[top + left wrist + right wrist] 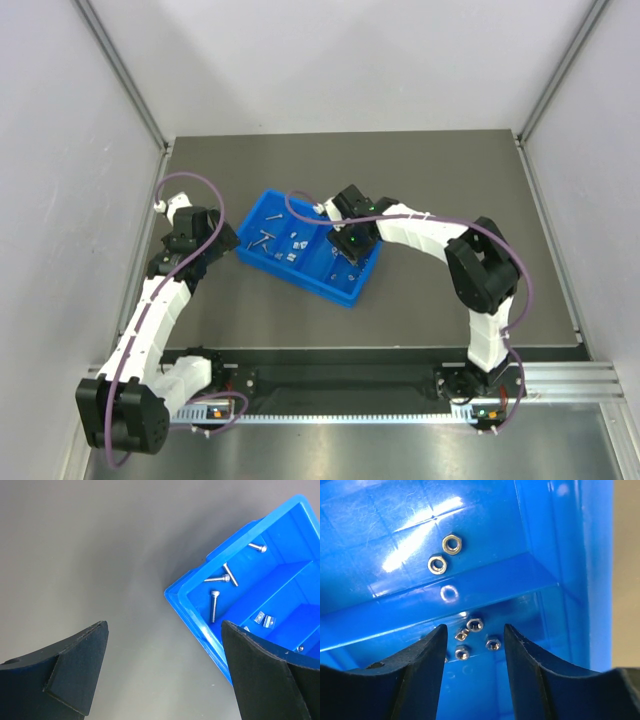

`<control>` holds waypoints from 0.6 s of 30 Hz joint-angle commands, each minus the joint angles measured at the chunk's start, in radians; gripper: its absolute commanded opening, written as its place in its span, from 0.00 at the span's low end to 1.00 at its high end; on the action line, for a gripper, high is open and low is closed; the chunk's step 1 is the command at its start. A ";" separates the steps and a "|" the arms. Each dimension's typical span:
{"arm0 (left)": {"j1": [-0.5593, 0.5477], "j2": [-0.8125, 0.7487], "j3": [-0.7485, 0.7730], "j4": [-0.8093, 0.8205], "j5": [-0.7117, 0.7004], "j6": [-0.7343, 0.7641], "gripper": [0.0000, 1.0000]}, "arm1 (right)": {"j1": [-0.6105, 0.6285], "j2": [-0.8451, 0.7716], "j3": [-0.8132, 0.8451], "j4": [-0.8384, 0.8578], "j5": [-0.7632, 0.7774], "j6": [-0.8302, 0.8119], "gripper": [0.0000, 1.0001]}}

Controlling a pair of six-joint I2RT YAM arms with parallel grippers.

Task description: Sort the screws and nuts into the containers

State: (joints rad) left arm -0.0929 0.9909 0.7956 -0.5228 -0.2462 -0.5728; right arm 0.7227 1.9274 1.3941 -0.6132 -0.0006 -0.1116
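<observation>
— Black matte pads (420,670) on the right pincer (475,630), set at a middling gap, with nothing seen clamped between them. It's hung low inside the blue tray (580,555), right over a little cluster of nuts (475,624) on the end compartment's floor. Two more are seen one section over.

— How would those be handled, though?

— Judged by the look: hard bright steel, hex-shaped, light as anything, slick on that glossy plastic. A flat-to-flat pinch would probably be needed, since they'd likely be skated off or flipped by a sloppy close. They're bunched up near the divider, so just one may be hard to pick out.

— And the other side?

— The left pincer (165,630) is spread fully wide and empty, hung above the grey matte counter (100,555) just beside the tray's corner. The screws (214,605) are lying in the nearest compartment: thin stiff shafts, small rounded heads. They're probably best taken across the shaft mid-length, as rolling is to be expected on that smooth floor.
</observation>
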 commanded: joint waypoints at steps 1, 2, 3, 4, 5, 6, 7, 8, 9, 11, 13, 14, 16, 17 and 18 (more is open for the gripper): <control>0.004 -0.006 0.005 0.049 0.005 0.005 0.99 | -0.016 0.036 0.000 0.009 -0.019 -0.016 0.49; 0.004 -0.005 0.004 0.047 0.005 0.005 0.99 | -0.016 0.041 0.003 0.007 -0.022 -0.019 0.49; 0.004 -0.006 0.005 0.047 0.005 0.005 0.99 | -0.016 0.050 0.005 0.004 -0.024 -0.022 0.49; 0.002 -0.005 0.005 0.047 0.005 0.005 0.99 | -0.014 0.054 0.008 0.001 -0.027 -0.031 0.49; 0.002 -0.008 0.004 0.046 0.005 0.007 0.99 | -0.012 0.065 0.013 -0.008 -0.036 -0.036 0.48; 0.004 -0.008 0.004 0.047 0.005 0.007 0.99 | -0.012 0.068 0.014 -0.013 -0.036 -0.042 0.48; 0.002 -0.008 0.004 0.046 0.005 0.007 0.99 | -0.011 0.071 0.014 -0.013 -0.038 -0.051 0.47; 0.002 -0.008 0.004 0.047 0.005 0.007 0.99 | -0.012 0.074 0.011 -0.013 -0.030 -0.054 0.47; 0.004 -0.008 0.004 0.046 0.004 0.005 0.99 | -0.012 0.076 0.008 -0.014 -0.026 -0.057 0.47; 0.004 -0.005 0.002 0.047 0.004 0.005 0.99 | -0.014 0.079 0.008 -0.019 -0.016 -0.060 0.45; 0.004 -0.005 0.002 0.047 0.004 0.005 0.99 | -0.012 0.081 0.009 -0.029 -0.007 -0.068 0.43; 0.002 -0.003 0.002 0.049 0.004 0.005 0.99 | -0.012 0.084 0.016 -0.034 -0.004 -0.071 0.43; 0.004 -0.001 0.002 0.049 0.004 0.007 0.99 | -0.011 0.090 0.028 -0.052 -0.004 -0.085 0.42; 0.004 -0.001 0.004 0.049 0.002 0.007 0.99 | -0.012 0.096 0.032 -0.059 -0.004 -0.091 0.40; 0.002 -0.001 0.004 0.049 0.002 0.007 0.99 | -0.014 0.102 0.037 -0.066 -0.006 -0.100 0.40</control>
State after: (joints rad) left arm -0.0929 0.9913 0.7956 -0.5224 -0.2466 -0.5728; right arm 0.7189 1.9793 1.4094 -0.6308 -0.0132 -0.1768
